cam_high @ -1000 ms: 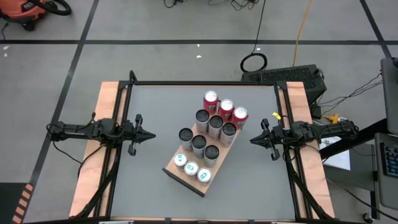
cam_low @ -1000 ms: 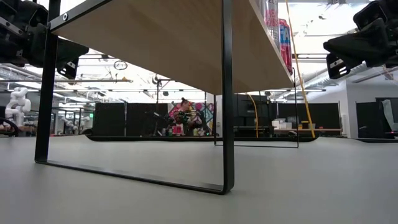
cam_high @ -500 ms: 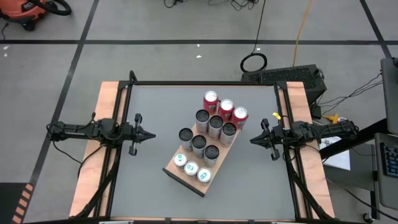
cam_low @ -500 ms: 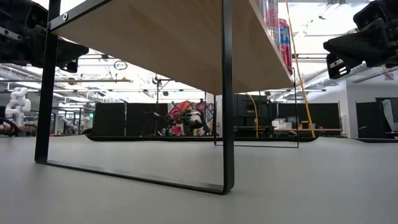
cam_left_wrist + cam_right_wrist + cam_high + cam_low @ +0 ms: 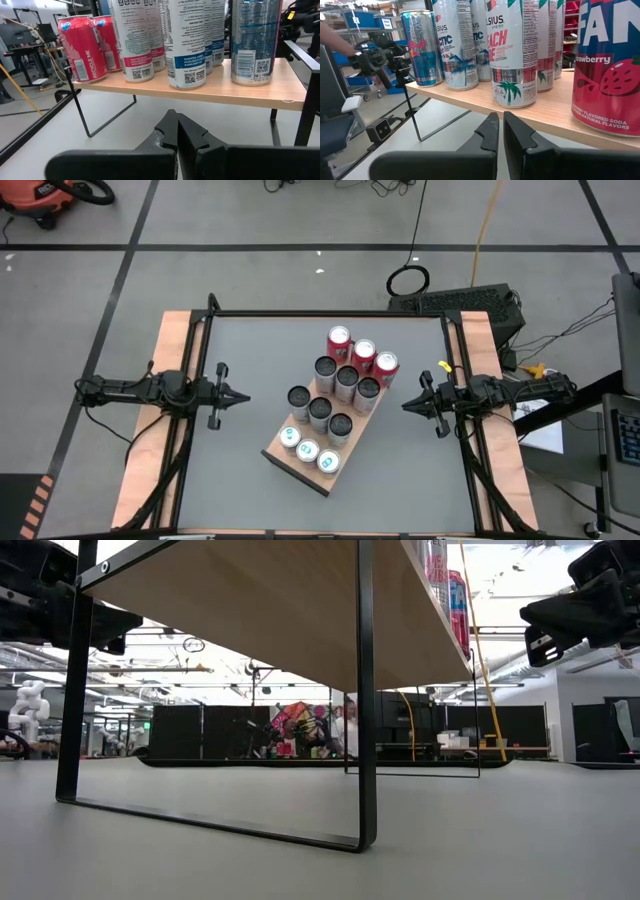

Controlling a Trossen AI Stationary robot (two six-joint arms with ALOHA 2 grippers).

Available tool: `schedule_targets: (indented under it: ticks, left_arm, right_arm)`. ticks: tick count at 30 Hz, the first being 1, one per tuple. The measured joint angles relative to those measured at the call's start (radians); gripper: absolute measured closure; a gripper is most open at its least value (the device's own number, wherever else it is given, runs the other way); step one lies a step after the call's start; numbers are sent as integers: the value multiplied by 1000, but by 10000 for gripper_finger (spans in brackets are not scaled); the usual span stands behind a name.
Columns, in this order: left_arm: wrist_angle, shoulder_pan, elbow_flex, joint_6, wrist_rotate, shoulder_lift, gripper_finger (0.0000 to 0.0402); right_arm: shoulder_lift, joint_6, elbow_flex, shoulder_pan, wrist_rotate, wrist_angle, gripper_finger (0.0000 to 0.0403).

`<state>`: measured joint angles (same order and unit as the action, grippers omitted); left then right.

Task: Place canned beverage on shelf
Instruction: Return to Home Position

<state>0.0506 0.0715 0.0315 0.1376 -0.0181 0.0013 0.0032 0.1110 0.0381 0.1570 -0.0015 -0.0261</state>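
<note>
Cans (image 5: 320, 412) stand on shelf (image 5: 276, 452), middle of table (image 5: 260, 350). Left hand (image 5: 243, 396), right hand (image 5: 405, 406) both pinched narrow, empty, at opposite table edges. Homing: pull arms straight back, well clear of shelf, no sweeping.

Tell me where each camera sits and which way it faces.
High: overhead, straight down on table, shelf, left gripper, right gripper.
Low: tabletop height, looking under the shelf into the room; arms at upper corners.
Left wrist: behind left gripper's shut fingers, facing the cans.
Right wrist: behind right gripper's shut fingers, facing them from opposite.
Shared: both wrists see red cans.
</note>
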Motion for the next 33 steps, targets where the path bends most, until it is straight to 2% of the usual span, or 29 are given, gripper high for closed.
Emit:
schedule_targets:
  ticks: [33]
  left_arm:
    - [-11,0,-1,0,8,0,402]
  right_arm:
    - [0,0,0,0,0,0,403]
